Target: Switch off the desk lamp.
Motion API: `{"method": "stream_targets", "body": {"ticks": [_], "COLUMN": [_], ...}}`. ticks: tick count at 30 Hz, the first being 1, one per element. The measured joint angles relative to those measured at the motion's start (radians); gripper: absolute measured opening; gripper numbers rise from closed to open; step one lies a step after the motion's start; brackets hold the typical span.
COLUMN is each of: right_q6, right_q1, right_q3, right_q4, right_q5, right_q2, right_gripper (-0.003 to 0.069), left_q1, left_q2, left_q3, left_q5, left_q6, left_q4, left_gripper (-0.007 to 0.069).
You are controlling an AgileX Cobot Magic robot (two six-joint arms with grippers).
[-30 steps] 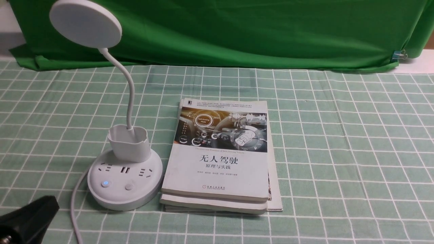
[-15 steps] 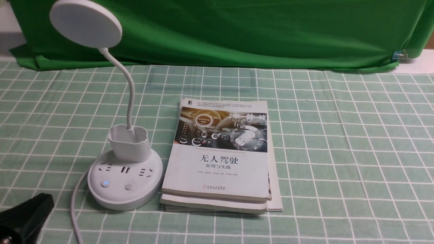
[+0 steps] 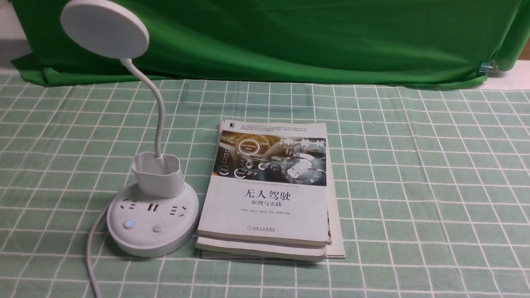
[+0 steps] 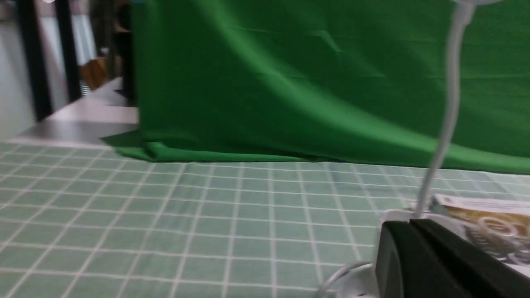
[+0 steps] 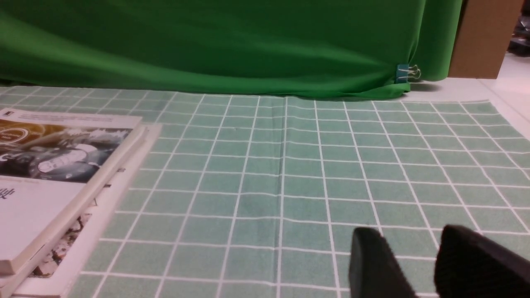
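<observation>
On the left stands the white lamp, upright.

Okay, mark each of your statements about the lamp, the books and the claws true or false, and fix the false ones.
1. The lamp's disc head looks unlit. True.
2. Both buttons on the lamp's round base glow blue. False: only the left button does; the right button shows no glow.
3. The stack of books lies to the right of the lamp's base. True.
4. The left claw is gripping the lamp's neck. False: its fingers are together with nothing between them.
5. The right claw is open. True.
</observation>
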Motion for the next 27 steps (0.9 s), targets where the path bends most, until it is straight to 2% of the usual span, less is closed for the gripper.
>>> {"method": "stream_targets", "body": {"ticks": [11, 27], "right_q6": [0.000, 0.000], "right_q1": [0.000, 0.000], "right_q3": [0.000, 0.000], "right_q4": [0.000, 0.000], "right_q5": [0.000, 0.000], "right_q2": [0.000, 0.000], "right_gripper": [0.0242, 0.0242], "left_q1": [0.034, 0.034], "left_q2": [-0.038, -0.038], "left_q3": [0.001, 0.001], "left_q5": [0.291, 0.307], "left_q6": [-0.045, -0.049], "left_q4": [-0.006, -0.012], "left_gripper": [0.0003, 0.0003]}}
